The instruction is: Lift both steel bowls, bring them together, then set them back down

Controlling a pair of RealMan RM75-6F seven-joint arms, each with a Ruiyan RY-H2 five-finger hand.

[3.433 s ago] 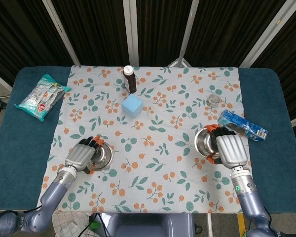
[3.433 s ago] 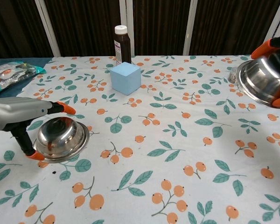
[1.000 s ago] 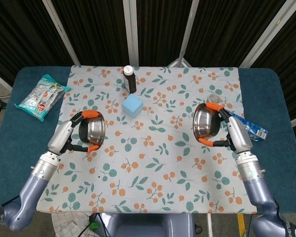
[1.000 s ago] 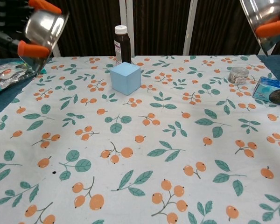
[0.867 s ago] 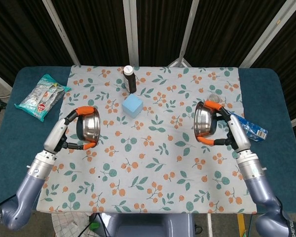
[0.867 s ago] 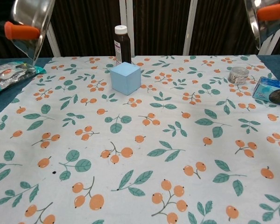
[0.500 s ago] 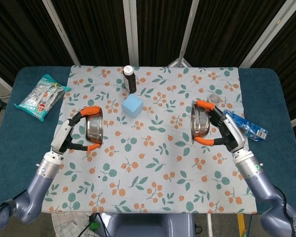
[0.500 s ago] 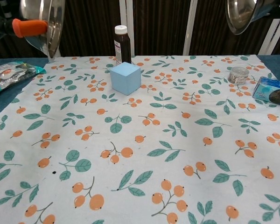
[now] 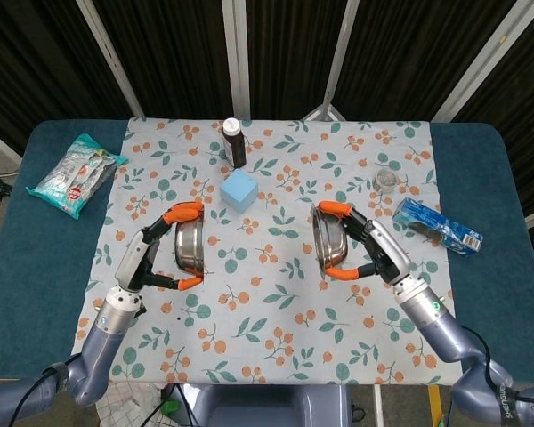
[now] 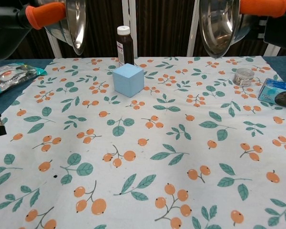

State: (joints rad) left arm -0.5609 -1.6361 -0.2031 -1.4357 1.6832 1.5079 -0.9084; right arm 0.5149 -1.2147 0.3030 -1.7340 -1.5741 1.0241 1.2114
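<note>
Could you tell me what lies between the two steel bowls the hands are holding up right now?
Nothing is held between the left steel bowl and the right steel bowl; the head view shows only bare floral tablecloth below the gap.

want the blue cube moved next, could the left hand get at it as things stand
Probably not yet. The left hand grips a steel bowl raised off the table, so it has no free fingers. The path itself looks free: the blue cube stands alone, only the brown bottle behind it.
</note>
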